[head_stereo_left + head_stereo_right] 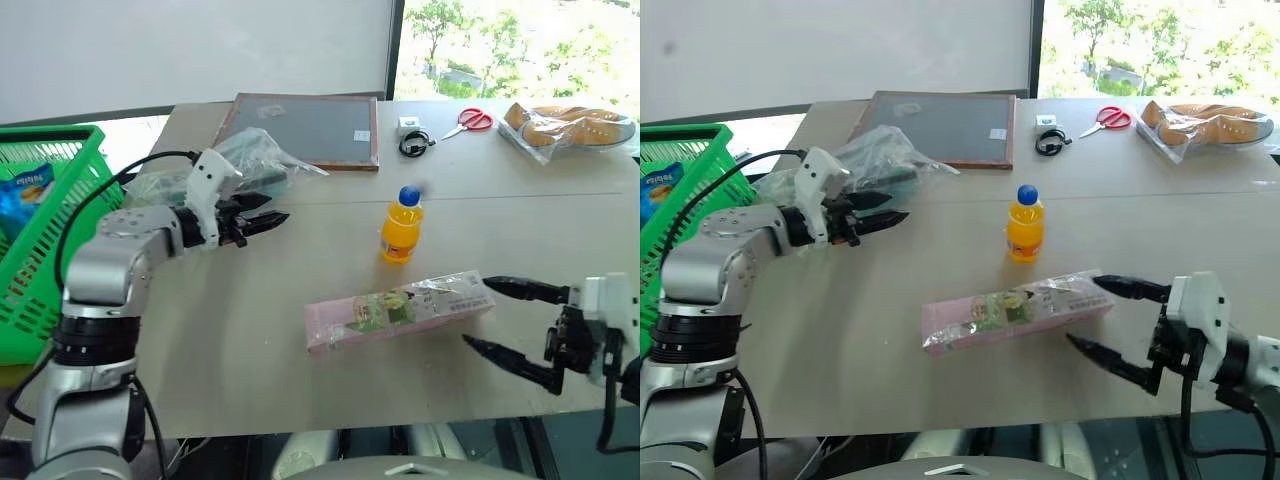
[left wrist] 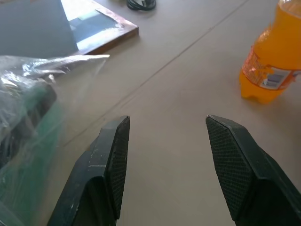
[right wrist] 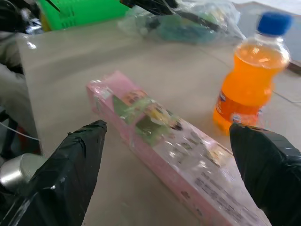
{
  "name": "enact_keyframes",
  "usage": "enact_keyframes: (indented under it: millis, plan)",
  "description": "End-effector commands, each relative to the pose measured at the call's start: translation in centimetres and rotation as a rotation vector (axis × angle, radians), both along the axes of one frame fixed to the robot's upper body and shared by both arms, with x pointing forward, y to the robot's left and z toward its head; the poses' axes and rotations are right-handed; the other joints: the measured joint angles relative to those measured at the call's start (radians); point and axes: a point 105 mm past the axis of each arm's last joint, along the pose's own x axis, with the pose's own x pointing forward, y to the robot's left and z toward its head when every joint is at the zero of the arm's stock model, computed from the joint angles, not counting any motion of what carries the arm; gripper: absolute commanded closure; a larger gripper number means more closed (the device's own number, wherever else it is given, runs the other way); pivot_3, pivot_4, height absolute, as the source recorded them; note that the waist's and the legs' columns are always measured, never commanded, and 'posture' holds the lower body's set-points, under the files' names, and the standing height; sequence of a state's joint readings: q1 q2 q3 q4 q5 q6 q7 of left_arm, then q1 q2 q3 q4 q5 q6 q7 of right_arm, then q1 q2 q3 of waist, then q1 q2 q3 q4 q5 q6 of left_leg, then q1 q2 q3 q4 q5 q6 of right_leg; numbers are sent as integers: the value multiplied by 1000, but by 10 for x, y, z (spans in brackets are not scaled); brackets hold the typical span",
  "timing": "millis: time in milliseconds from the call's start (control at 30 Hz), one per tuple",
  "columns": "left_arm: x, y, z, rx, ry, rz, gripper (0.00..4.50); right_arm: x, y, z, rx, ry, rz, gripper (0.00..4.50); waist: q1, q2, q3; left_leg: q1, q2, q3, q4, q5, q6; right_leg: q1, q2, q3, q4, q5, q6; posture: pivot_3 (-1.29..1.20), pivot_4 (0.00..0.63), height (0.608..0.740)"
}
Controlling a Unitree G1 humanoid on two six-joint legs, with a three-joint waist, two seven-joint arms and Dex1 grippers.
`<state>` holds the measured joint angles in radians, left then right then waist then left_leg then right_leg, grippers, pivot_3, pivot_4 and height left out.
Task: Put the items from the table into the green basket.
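Note:
The long pink printed box (image 1: 400, 308) lies flat near the table's (image 1: 250, 330) front edge. Behind it the small orange bottle (image 1: 402, 225) with a blue cap stands upright. A crinkly clear bag (image 1: 250, 160) of dark contents rests at the back left. My left gripper (image 1: 272, 210) hovers open just in front of that bag, nothing between its fingers (image 2: 110, 155). My right gripper (image 1: 477, 313) is open at the box's right end, one finger on each side of it, not touching. The green basket (image 1: 60, 250) stands off the table's left edge.
A blue snack packet (image 1: 25, 195) lies inside the basket. At the back of the table are a framed dark board (image 1: 305, 130), a coiled black cable (image 1: 413, 143), red scissors (image 1: 468, 120) and a wrapped pack of bread (image 1: 570, 125).

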<state>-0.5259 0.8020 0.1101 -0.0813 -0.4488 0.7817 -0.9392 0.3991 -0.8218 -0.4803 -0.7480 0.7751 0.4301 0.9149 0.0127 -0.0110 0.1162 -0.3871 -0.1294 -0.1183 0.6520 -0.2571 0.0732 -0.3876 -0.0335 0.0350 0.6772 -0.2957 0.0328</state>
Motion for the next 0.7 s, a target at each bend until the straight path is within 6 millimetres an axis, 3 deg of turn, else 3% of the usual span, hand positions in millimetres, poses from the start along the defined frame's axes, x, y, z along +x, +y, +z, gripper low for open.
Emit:
enact_keyframes:
  millis: [33,167,200,233,300,400,467,700]
  plan:
    - [-17,-15,-1,6,28,-122,1878,-10,4,-1,-43,-19,29,0,1,0,0,0,0,0,0,0,0,0,0,0,0,0,0,-51,159,740]
    - [-40,-36,-12,-11,103,-269,1878,-9,5,-4,-53,-22,12,0,-2,1,0,0,0,1,0,0,0,1,0,1,-2,0,0,-69,137,740]
    - [-49,-43,-14,-24,134,-323,1354,-9,6,-5,-61,-26,17,0,-4,1,0,1,0,1,0,0,0,1,0,1,-1,0,0,-76,118,740]
    - [-58,-49,-16,-20,158,-365,1105,-9,6,-5,-61,-28,19,0,-5,1,0,2,0,2,0,0,0,1,0,2,0,0,0,-76,118,740]
    - [-62,-56,-22,5,169,-381,126,-7,7,-3,-50,-34,15,0,-5,1,0,4,0,2,0,0,0,3,0,2,1,0,0,-77,115,740]
    - [-62,-64,-29,74,143,-359,57,-5,8,-3,-56,-40,16,0,-3,4,-2,8,0,2,0,-1,0,7,0,1,2,0,0,-81,109,740]
    - [-72,-71,-37,141,248,-375,57,-6,6,-4,-65,-34,17,0,-3,3,-2,7,0,2,0,0,-1,7,0,1,1,0,0,-80,110,740]
    - [-76,-92,-36,202,266,-463,57,-9,2,-5,-85,-29,13,0,-2,3,-2,6,0,2,0,0,-1,7,0,1,0,0,0,-88,113,740]
